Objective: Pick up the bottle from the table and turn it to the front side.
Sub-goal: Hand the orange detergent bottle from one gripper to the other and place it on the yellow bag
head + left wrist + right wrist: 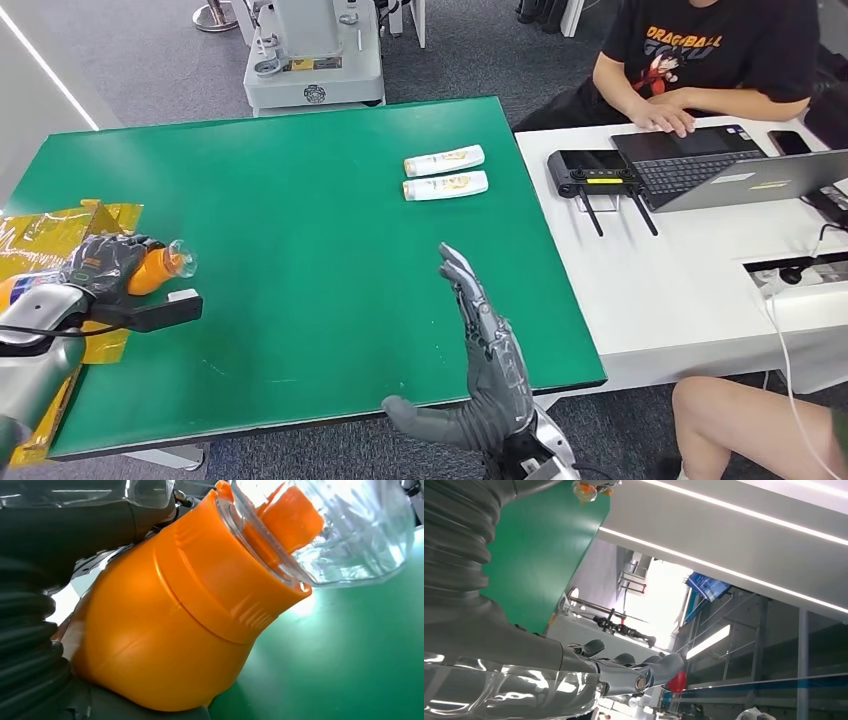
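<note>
left hand (105,262) grips orange bottle (155,269) (clear cap) | right hand (480,350) released, fingers apart

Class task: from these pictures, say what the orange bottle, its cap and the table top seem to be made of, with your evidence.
Orange bottle: probably glossy moulded plastic, going by its soft highlights and ridged collar. Clear cap: likely transparent plastic, since the orange nozzle shows through it with bright glints. Green table top: a smooth, matte sheet with only faint sheen; whether felt, rubber or laminate is unclear.

The left hand (108,262) hides the orange bottle's (152,270) middle and part of its label.
</note>
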You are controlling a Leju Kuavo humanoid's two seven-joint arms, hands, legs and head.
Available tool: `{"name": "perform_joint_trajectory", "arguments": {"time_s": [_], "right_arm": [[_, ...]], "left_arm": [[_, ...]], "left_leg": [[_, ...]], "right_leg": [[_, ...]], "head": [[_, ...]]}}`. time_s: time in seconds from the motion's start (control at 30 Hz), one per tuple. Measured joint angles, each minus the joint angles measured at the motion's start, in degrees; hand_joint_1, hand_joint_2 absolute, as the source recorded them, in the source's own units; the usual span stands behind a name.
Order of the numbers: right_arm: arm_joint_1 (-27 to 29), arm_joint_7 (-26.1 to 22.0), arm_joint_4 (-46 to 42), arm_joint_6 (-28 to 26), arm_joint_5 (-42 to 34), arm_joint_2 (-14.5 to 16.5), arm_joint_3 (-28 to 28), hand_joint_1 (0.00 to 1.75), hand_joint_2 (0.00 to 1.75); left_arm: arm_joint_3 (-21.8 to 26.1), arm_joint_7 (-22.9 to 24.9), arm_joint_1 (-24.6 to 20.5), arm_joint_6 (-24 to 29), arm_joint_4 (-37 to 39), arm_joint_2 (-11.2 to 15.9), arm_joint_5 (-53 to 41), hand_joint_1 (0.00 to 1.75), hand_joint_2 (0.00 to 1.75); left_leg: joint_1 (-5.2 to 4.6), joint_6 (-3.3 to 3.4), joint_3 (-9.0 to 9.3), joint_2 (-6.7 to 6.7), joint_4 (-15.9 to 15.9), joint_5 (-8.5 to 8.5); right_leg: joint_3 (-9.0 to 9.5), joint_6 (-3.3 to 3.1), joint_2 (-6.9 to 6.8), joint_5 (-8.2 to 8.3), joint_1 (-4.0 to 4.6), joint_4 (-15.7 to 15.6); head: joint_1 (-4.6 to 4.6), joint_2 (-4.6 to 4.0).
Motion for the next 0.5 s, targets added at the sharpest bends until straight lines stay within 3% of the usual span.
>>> {"name": "perform_joint_trajectory", "arguments": {"time_s": [0.2,0.5], "right_arm": [[0.27,-0.31,0.00,-0.46,-0.10,-0.01,-0.04,0.00,1.75],[0.75,-0.71,0.01,-2.15,-0.35,-0.18,-0.07,0.00,1.75]], "left_arm": [[-0.10,1.88,1.08,3.41,2.77,-1.79,-2.25,1.75,1.75],[-0.10,2.76,2.42,4.41,6.01,-3.87,-4.08,1.75,1.75]], "left_leg": [[0.00,-0.01,0.00,0.00,0.00,-0.01],[0.00,-0.02,0.00,0.00,0.00,-0.02]], "right_leg": [[-0.01,-0.01,0.00,-0.01,0.00,0.00],[0.00,-0.01,0.01,-0.01,0.01,0.00]], "head": [[-0.01,0.00],[0.00,0.00]]}}
